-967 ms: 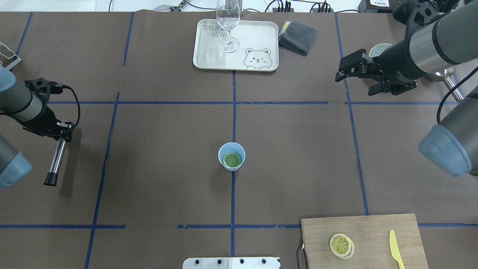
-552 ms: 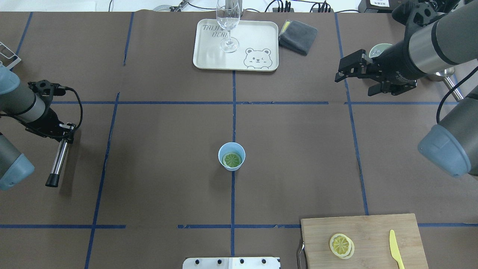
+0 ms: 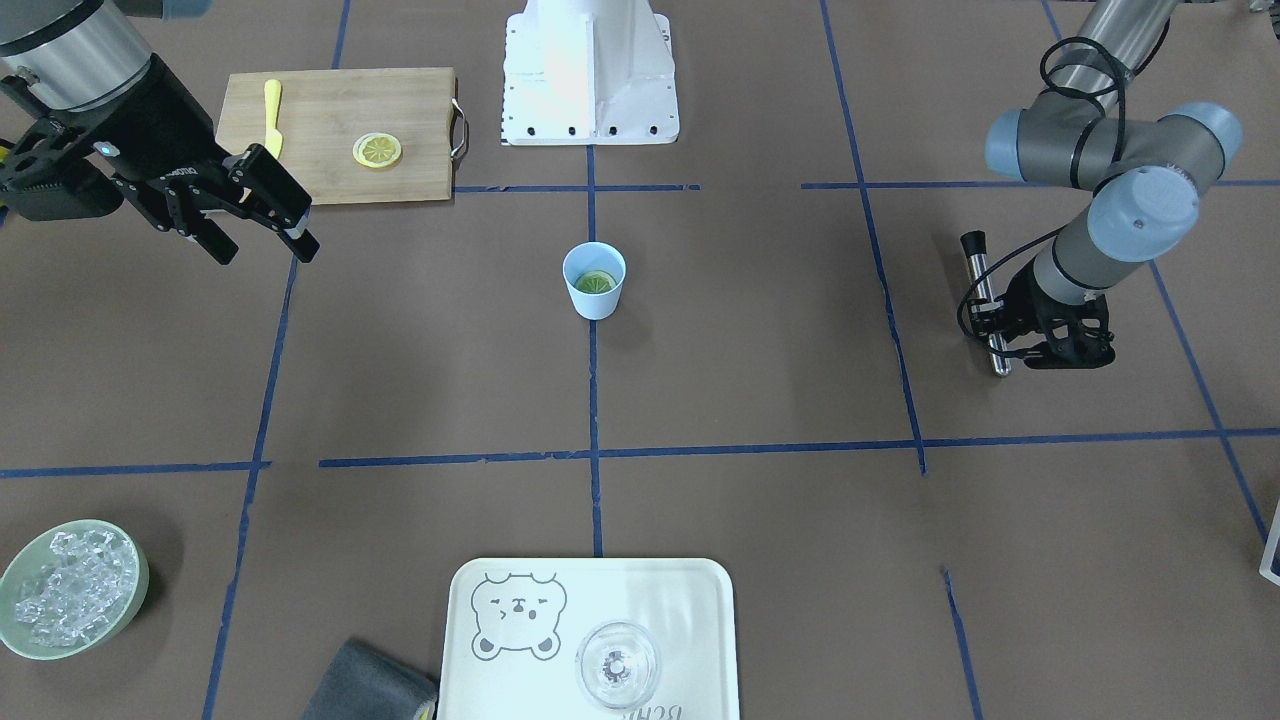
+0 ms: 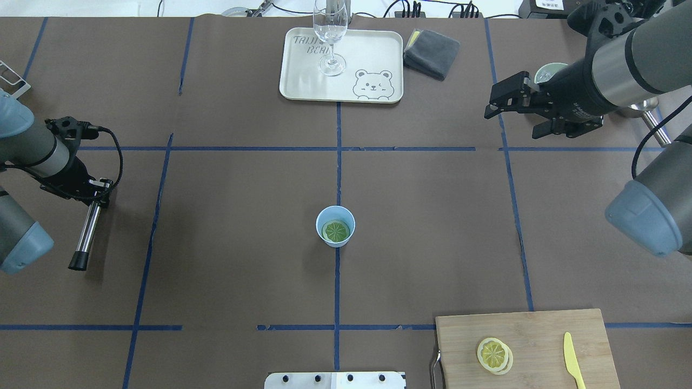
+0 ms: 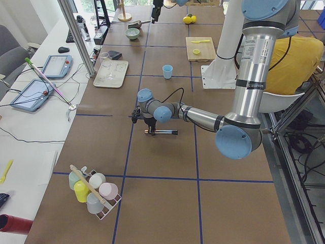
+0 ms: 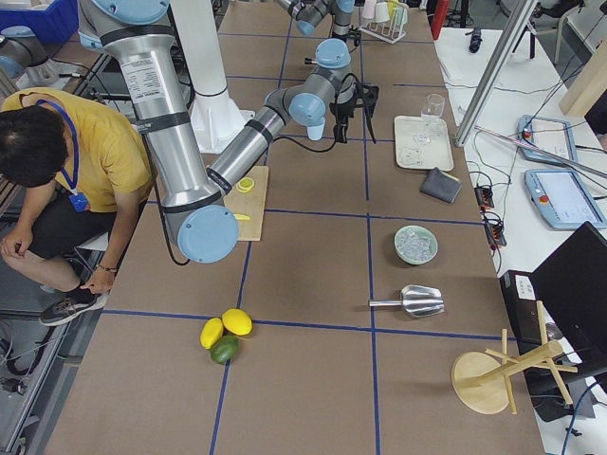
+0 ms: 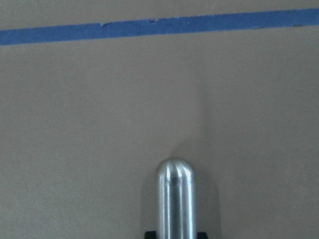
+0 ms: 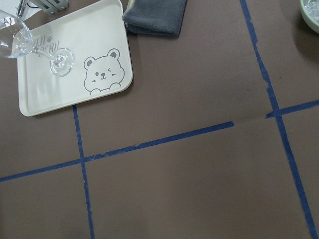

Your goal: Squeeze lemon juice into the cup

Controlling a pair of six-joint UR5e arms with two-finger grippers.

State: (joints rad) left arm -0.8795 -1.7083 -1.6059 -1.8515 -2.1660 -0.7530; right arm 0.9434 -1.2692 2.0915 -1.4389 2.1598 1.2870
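Observation:
The light-blue cup (image 4: 320, 220) stands at the table's middle, also in the front view (image 3: 596, 303). A round slice (image 4: 335, 232) that looks greenish lies inside it. Two overlapping yellow lemon slices (image 4: 493, 353) lie on the wooden board (image 4: 540, 332), also in the front view (image 3: 377, 150). My right gripper (image 4: 513, 121) is open and empty, far right of the cup. My left gripper (image 4: 98, 193) is shut on a metal rod (image 4: 86, 229) at the far left; the rod's rounded end shows in the left wrist view (image 7: 175, 199).
A cream tray (image 4: 373, 48) with a clear glass (image 4: 331, 38) stands at the back, a grey cloth (image 4: 431, 52) beside it. A green ice bowl (image 3: 70, 590) sits under the right arm. A yellow knife (image 4: 573, 359) lies on the board.
My left gripper with the rod has shifted slightly to the right. The right gripper, cup and slices have hardly moved.

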